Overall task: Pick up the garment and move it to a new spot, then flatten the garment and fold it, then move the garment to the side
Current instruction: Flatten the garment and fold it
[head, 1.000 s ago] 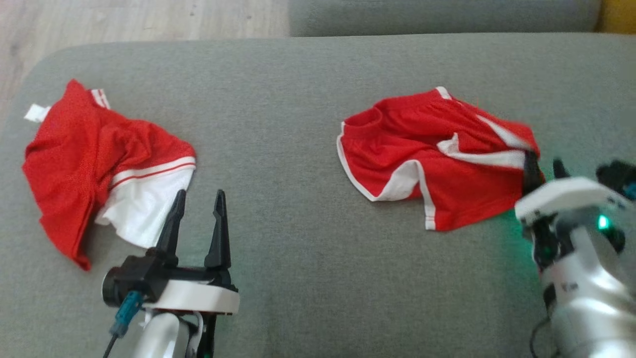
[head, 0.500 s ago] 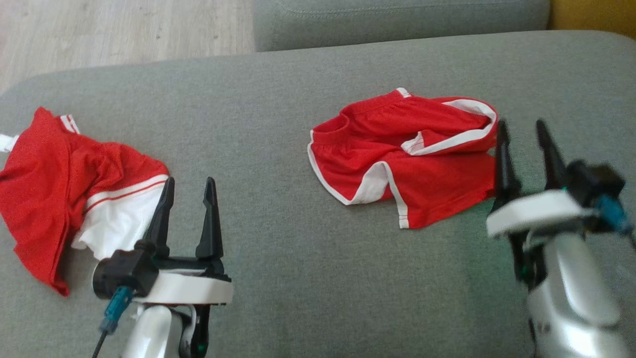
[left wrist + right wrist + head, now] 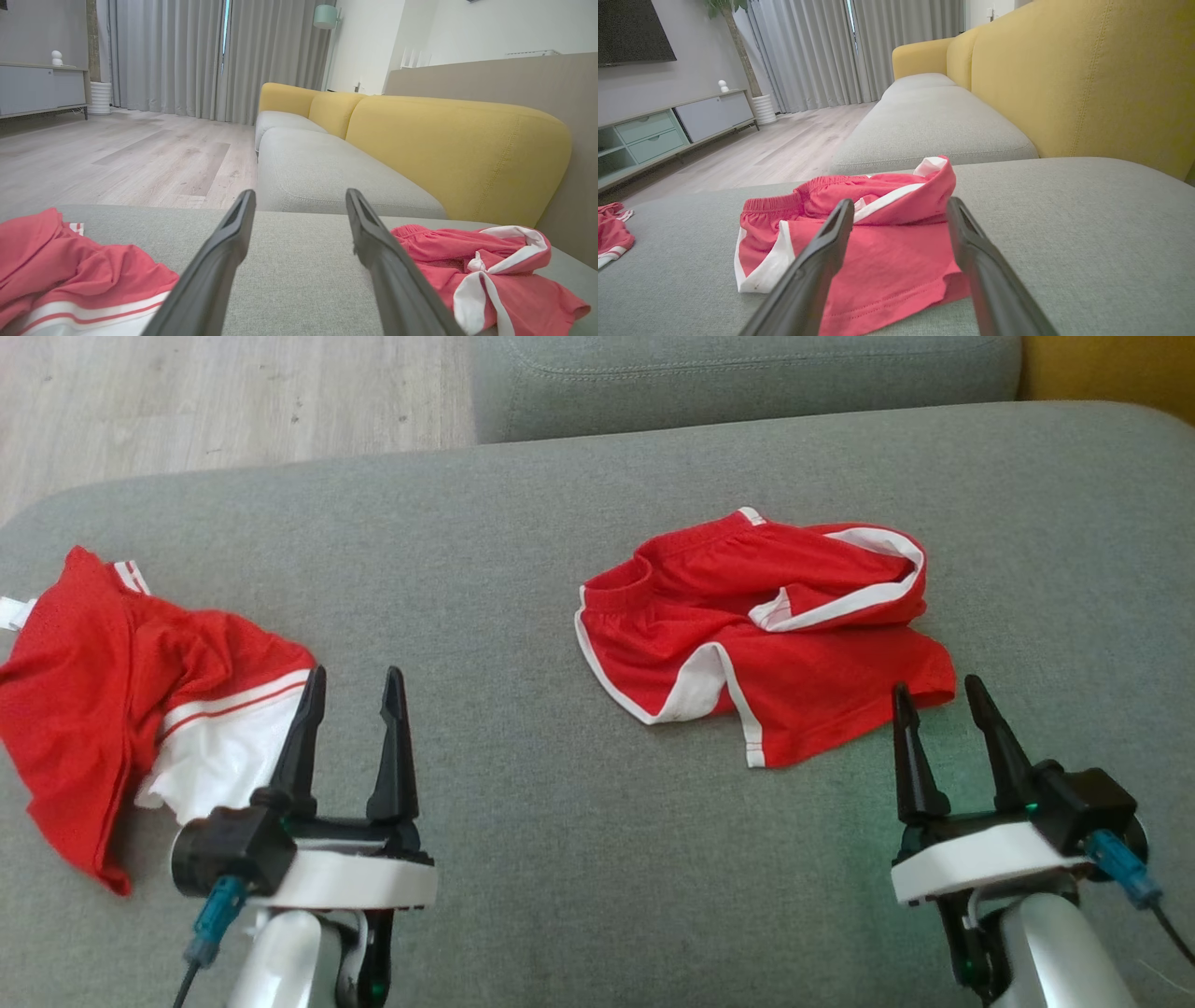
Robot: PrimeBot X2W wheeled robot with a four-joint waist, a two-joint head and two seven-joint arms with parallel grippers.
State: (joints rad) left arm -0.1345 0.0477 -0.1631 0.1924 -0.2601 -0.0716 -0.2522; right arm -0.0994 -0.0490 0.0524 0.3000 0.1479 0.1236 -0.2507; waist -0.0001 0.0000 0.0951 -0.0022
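Centrally, the red shorts [image 3: 756, 635] lie rumpled on the grey sofa cushion [image 3: 523, 859], well inside its far edge, with bare fabric all around. The right claw [image 3: 938, 687] sits just beside their near hem, jaws wide and empty. The left claw [image 3: 355, 674], likewise wide and empty, is near a second red garment [image 3: 121, 700] at the cushion's left edge. Wood floor [image 3: 233, 392] and a yellow backrest [image 3: 458, 149] lie beyond.
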